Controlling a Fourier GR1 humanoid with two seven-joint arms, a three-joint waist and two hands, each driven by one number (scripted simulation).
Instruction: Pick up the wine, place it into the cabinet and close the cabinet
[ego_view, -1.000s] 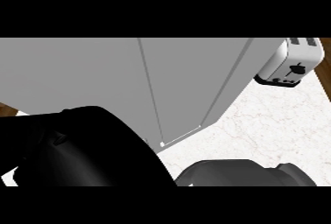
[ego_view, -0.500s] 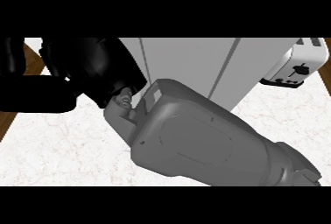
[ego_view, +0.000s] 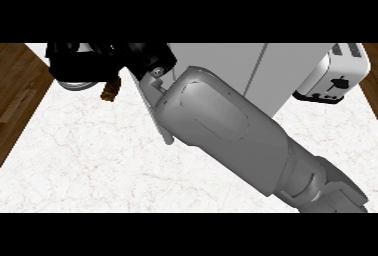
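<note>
white marble counter (ego_view: 88, 165) carries a grey cabinet (ego_view: 291, 72) and a toaster (ego_view: 336, 75).

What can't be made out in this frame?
Head view:
Right hand: dark, cut by the upper edge; what it holds cannot be told.
Wine: not identifiable; only a small brown piece shows under the hand.
Cabinet: partly behind the right forearm, top cut off; open or closed unclear.
Left hand: outside the view.
</note>
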